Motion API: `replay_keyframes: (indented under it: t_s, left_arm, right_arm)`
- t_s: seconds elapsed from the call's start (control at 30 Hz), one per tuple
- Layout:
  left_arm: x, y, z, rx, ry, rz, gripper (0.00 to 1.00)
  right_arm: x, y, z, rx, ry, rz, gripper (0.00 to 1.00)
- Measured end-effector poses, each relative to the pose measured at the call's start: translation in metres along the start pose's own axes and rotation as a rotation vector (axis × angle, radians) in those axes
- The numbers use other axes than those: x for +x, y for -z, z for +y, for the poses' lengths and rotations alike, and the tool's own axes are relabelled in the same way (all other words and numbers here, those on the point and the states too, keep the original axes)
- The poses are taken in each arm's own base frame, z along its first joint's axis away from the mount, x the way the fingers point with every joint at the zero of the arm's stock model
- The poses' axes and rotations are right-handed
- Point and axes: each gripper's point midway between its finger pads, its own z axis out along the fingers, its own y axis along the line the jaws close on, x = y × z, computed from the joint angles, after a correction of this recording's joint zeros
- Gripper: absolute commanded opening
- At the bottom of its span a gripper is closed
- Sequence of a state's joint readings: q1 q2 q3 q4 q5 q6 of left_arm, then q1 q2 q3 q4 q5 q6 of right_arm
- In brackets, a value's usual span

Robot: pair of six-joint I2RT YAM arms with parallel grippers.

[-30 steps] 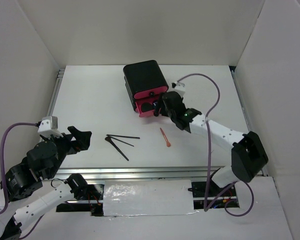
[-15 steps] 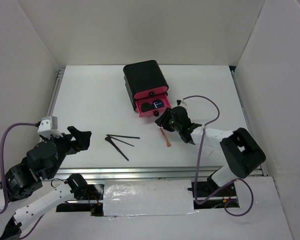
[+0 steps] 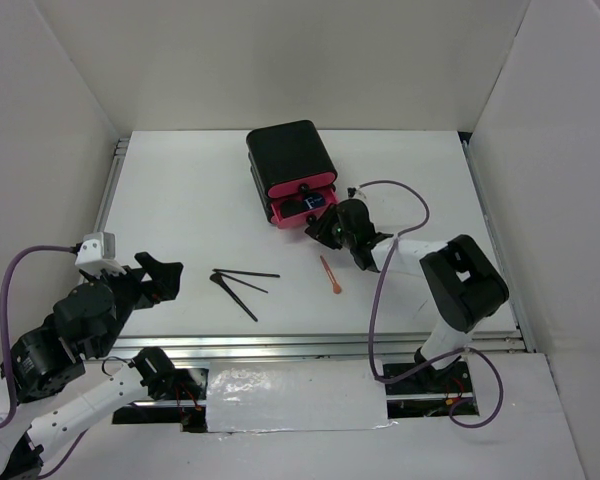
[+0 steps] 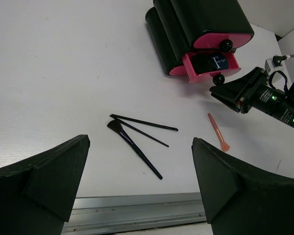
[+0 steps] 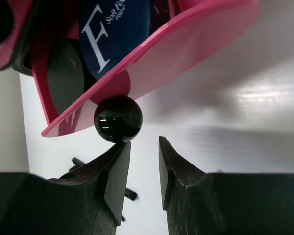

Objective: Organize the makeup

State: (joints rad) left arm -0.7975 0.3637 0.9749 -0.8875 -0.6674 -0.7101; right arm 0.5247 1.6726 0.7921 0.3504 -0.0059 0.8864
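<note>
Three thin black brushes [image 3: 242,285] lie crossed at the table's front middle and show in the left wrist view [image 4: 137,139]. An orange-pink stick [image 3: 330,275] lies to their right [image 4: 218,132]. The lower pink drawer [image 3: 280,215] of the black chest [image 3: 288,150] stands out. It holds a dark blue round jar [image 5: 112,34] and a round black compact [image 5: 66,73]. My right gripper [image 3: 320,232] is at the drawer's front, jaws a narrow gap apart [image 5: 142,144]. The black knob [image 5: 117,119] rests just over one fingertip. My left gripper [image 3: 165,275] is wide open and empty [image 4: 141,142].
The chest's upper pink drawer [image 4: 220,40] is shut. White walls close in the table on three sides. A metal rail [image 3: 280,345] runs along the near edge. The right arm's purple cable [image 3: 400,200] loops over the table to the right of the chest.
My right gripper has drawn back out of the lower drawer, swung low, then come back to the drawer's front knob. The left arm has not moved.
</note>
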Motion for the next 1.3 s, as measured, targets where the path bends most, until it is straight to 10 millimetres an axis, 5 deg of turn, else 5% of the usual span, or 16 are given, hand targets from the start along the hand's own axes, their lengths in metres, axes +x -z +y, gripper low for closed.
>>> replay_keyframes:
  t_s: [0.33,0.8,0.9,1.07,1.3]
  left_arm:
    - [0.0,0.0,0.0,0.001,-0.001,0.002,0.99]
    - [0.0,0.0,-0.001,0.002,-0.002,0.002,1.0]
    - [0.0,0.0,-0.001,0.002,-0.002,0.002,1.0]
    - [0.0,0.0,-0.001,0.003,-0.003,0.002,0.99]
    - [0.0,0.0,-0.001,0.003,-0.002,0.001,0.99]
  right_arm:
    - [-0.036,-0.031,0.034,-0.063,0.039,-0.025,0.4]
    - [-0.048,-0.052,0.039,-0.08,0.058,-0.007,0.44]
    - [-0.044,-0.044,0.034,-0.098,0.047,-0.022,0.51]
    - [-0.025,0.0,0.013,-0.117,0.003,-0.027,0.64]
    - [-0.054,0.011,0.05,-0.255,0.021,-0.078,0.79]
